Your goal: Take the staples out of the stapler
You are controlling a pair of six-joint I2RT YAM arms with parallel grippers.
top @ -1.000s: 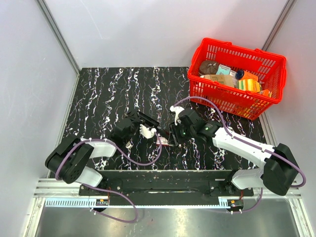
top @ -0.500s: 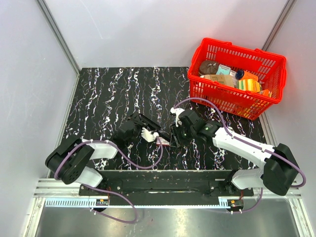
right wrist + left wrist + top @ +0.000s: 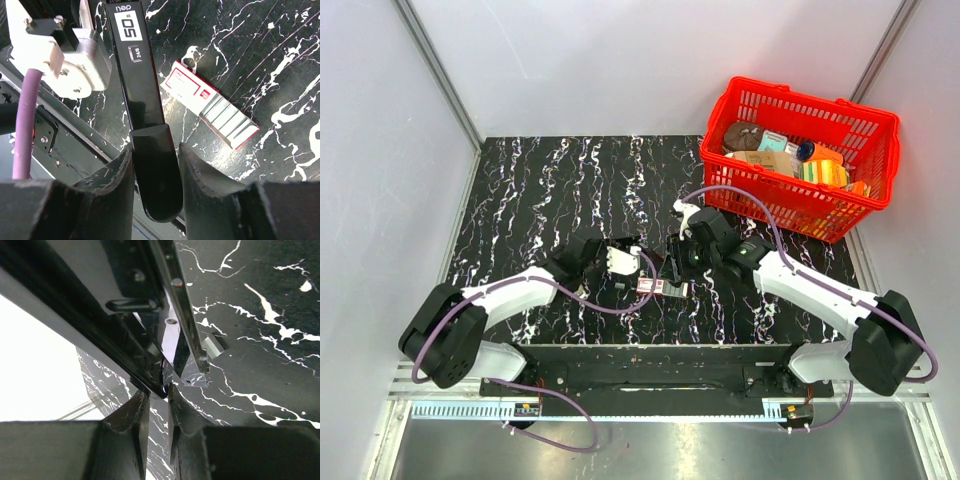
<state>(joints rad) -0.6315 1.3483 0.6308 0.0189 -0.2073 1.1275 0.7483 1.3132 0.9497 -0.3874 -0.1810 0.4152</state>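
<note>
Right gripper [image 3: 155,157] clamped on the rounded end of the stapler's [image 3: 137,75] black top arm; left gripper [image 3: 156,397] nearly pressed together, pinching a thin edge of its lower part.
I hold the stapler near the middle of the table's [image 3: 540,190] front edge, beside a red-and-white staple box [image 3: 192,87]. If I pull at an angle, that thin edge could slip from my left fingers and the stapler could drop. The arm's label reads "50" and "24/6", under a small word like "nep".
</note>
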